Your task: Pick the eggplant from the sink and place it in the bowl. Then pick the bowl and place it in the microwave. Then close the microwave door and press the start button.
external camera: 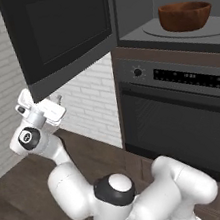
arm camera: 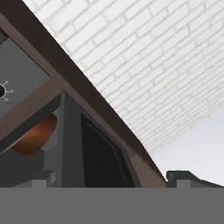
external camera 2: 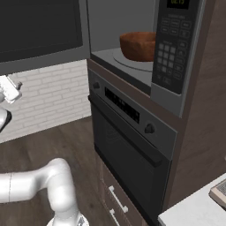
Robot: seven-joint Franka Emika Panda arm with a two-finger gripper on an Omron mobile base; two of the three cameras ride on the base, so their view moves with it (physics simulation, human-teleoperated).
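The bowl [external camera: 185, 15] is seen inside the microwave [external camera: 165, 1]. The microwave door [external camera: 61, 31] is swung open. The gripper [external camera: 55, 102] is held released just below it.

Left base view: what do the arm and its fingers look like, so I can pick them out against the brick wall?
The arm is made of glossy white rounded segments with dark grey or black joint bands and round caps. One cap near the wrist bears a small white mark. The gripper is a blocky white hand. In the hand view its fingers show as small dark squared tips. No loose cables are visible.

base views flank microwave [external camera: 165, 1]; hand view rolled
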